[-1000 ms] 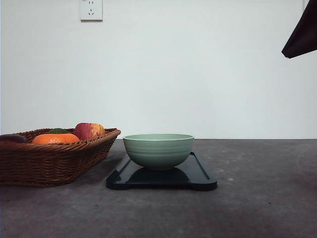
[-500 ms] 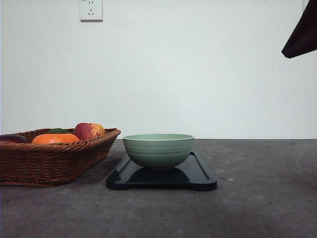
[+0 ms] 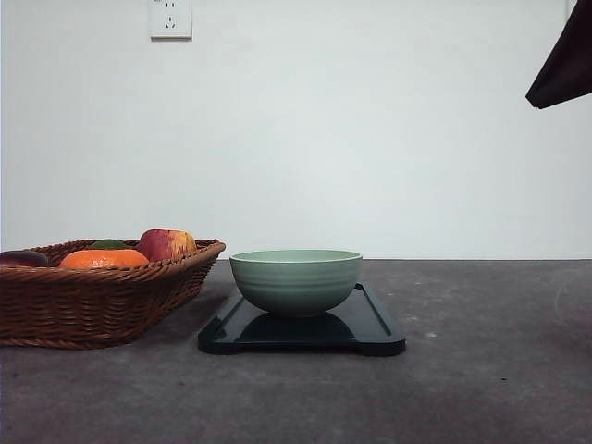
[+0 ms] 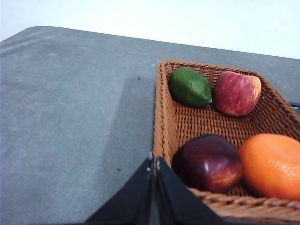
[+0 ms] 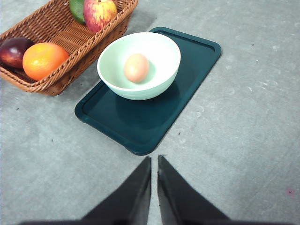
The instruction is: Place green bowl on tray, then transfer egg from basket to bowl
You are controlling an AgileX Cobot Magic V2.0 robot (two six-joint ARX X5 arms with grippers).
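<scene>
One egg (image 5: 136,67) in green bowl (image 5: 139,65), tray (image 5: 140,126)

I see a glossy, glazed-looking pale green round bowl (image 3: 296,280) on a smooth, reflective dark rectangular tray (image 3: 372,326). The brown basket (image 3: 102,301) is rough woven wicker. My grey tabletop (image 3: 481,370) looks matt and slightly mottled.

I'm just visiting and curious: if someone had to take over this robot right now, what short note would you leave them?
Left gripper: shut, empty, beside the basket rim.
Right gripper: shut, empty, above the table in front of the tray.
Green bowl sits on the tray; the egg lies inside the bowl.
Basket holds a lime, two apples and an orange.
Done: bowl placed, egg moved. Nothing appears left.
</scene>
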